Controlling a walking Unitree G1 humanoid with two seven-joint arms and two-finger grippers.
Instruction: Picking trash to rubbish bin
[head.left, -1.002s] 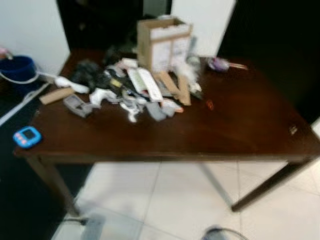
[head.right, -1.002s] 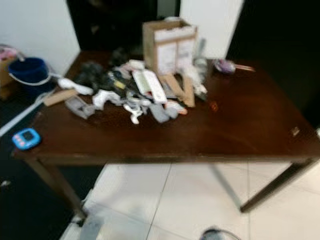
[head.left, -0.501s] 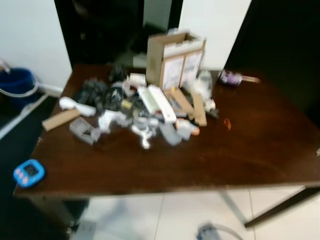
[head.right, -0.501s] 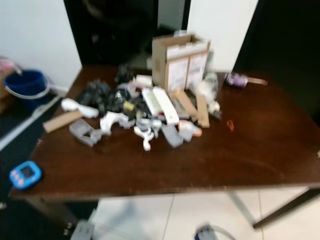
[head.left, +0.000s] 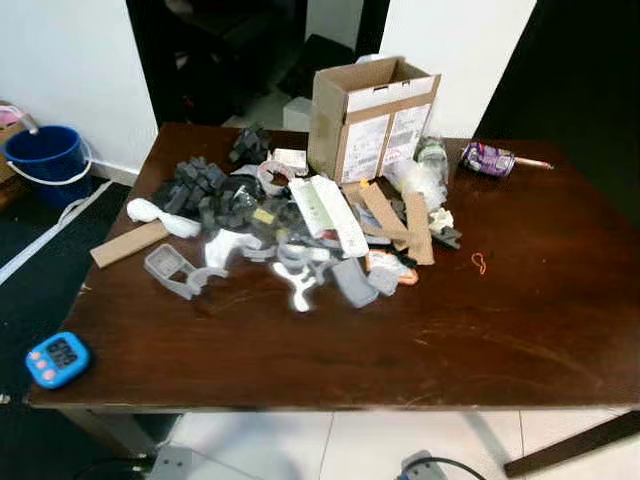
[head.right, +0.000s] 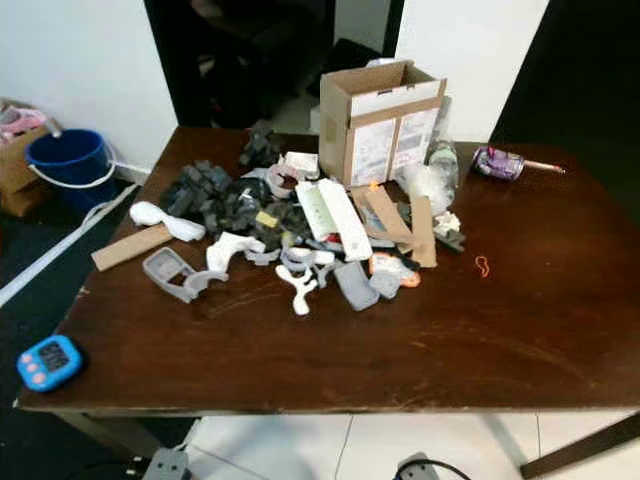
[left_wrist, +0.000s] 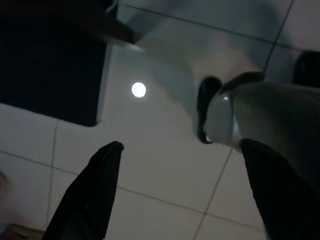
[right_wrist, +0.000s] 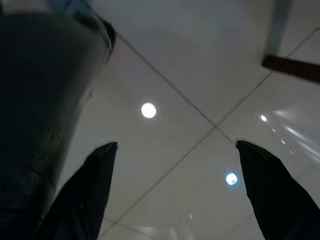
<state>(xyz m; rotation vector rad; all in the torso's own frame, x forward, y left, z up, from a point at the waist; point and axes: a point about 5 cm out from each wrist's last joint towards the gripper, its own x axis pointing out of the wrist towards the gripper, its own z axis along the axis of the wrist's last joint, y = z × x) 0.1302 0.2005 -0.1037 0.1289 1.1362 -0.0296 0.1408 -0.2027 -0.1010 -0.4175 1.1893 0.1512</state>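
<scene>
A heap of trash (head.left: 290, 225) lies across the back middle of a dark wooden table (head.left: 480, 340): grey foam blocks (head.left: 205, 195), white and grey plastic pieces (head.left: 300, 280), cardboard strips (head.left: 415, 225) and a flat white carton (head.left: 330, 210). An open cardboard box (head.left: 372, 115) stands upright behind the heap. A blue bucket (head.left: 45, 160) sits on the floor at the far left. My left gripper (left_wrist: 180, 155) hangs open over white floor tiles in the left wrist view, with nothing between its fingers. My right gripper (right_wrist: 175, 155) hangs open over the tiles too, holding nothing.
A blue timer (head.left: 57, 358) lies at the table's front left corner. A purple can with a stick in it rests at the back right, and a small orange loop (head.left: 478, 263) lies right of the heap. A cardboard strip (head.left: 128, 243) sits on the left. A dark doorway (head.left: 230, 50) opens behind.
The camera has come closer to the table, so the heap and the box sit lower and larger in view. The picture is sharper now. Nothing on the table has moved.
</scene>
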